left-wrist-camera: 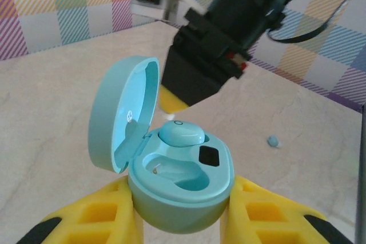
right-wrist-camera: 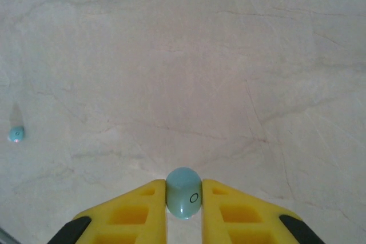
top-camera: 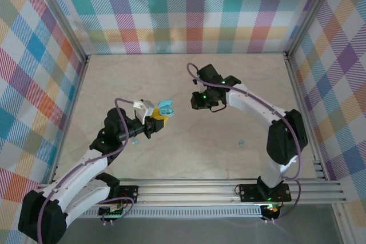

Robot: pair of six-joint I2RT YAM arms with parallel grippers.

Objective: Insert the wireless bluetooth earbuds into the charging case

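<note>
Earbud [right-wrist-camera: 183,195] sits pinched tight in the right claw [right-wrist-camera: 183,186] over the bench [right-wrist-camera: 200,55], a second earbud [left-wrist-camera: 181,134] rests in the open case [left-wrist-camera: 183,212] clamped by the left claw [left-wrist-camera: 180,201], and a third earbud [left-wrist-camera: 274,140] lies loose on the bench, well apart from both.

We take this for a robot test cell in a lab rather than a home or a shop. The table [top-camera: 171,78] has a pale, stone-patterned top. It is shut in on three sides by walls [top-camera: 194,10] of bright checked cloth (pink, teal, orange, yellow) between bare metal posts [top-camera: 66,21]. A slotted metal rail [top-camera: 194,190] runs along its near edge, and the left arm [top-camera: 80,170] and right arm [top-camera: 251,104] are bolted to it.
</note>
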